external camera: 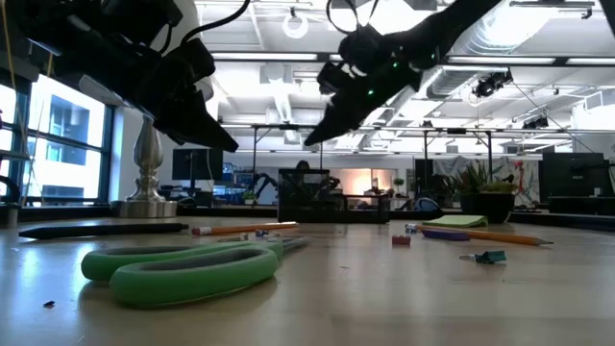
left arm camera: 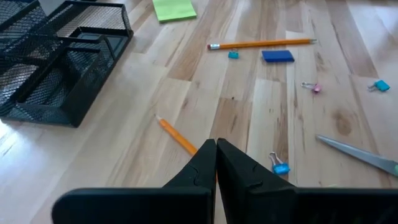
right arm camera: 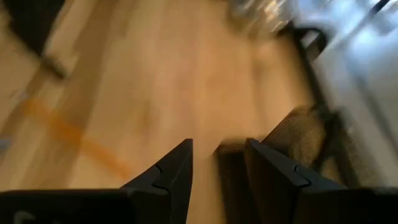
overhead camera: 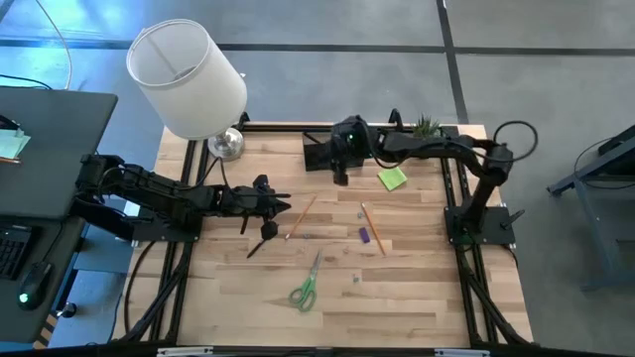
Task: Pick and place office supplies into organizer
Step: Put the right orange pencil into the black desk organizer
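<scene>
The black mesh organizer (overhead camera: 319,152) stands at the table's far middle; it also shows in the left wrist view (left arm camera: 56,68). Two orange pencils (overhead camera: 301,216) (overhead camera: 373,228), a purple block (overhead camera: 364,235), a lime-green sticky pad (overhead camera: 392,178), a dark pen (overhead camera: 260,243) and green-handled scissors (overhead camera: 306,288) lie flat on the table. My left gripper (overhead camera: 286,205) is shut and empty, raised over the left pencil's end (left arm camera: 177,137). My right gripper (overhead camera: 340,178) is open and empty, raised beside the organizer's near edge (right arm camera: 298,140).
A white-shaded lamp (overhead camera: 189,79) stands at the far left corner and a small potted plant (overhead camera: 427,126) at the far right. Small binder clips (left arm camera: 280,167) (left arm camera: 380,86) lie scattered on the wood. The table's near strip holds only the scissors.
</scene>
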{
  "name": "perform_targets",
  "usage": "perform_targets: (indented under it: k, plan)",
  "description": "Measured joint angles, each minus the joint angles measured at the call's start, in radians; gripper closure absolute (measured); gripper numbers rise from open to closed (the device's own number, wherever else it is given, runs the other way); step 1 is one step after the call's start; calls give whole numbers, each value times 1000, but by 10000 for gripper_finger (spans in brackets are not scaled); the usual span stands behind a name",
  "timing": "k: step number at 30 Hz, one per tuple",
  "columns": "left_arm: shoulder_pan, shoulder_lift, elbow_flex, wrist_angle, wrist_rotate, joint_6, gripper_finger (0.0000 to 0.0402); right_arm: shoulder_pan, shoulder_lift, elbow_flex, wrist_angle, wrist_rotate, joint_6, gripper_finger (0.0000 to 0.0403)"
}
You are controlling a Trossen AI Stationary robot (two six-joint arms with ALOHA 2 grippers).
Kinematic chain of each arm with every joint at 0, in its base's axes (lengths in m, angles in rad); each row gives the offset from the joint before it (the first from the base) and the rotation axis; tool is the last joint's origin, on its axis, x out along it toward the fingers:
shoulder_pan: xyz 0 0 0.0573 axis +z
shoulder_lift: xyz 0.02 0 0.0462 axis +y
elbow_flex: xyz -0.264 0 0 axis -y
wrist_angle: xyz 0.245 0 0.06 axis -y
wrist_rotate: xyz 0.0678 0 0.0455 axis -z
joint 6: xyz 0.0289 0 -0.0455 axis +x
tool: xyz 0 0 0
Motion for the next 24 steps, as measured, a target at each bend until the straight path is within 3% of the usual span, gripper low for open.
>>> perform_targets:
  k: [8,13,18,24]
  plan:
    - [0,-17,1,-4,57,-18,401,120,-4,0,-303,69,81,263]
    - [0,-18,1,-1,64,-21,401,169,-3,0,-502,190,327,263]
    - [0,-18,1,-1,68,-44,401,190,-3,0,-716,216,557,263]
    - [0,-18,1,-3,81,-47,401,226,-3,0,-792,242,711,263]
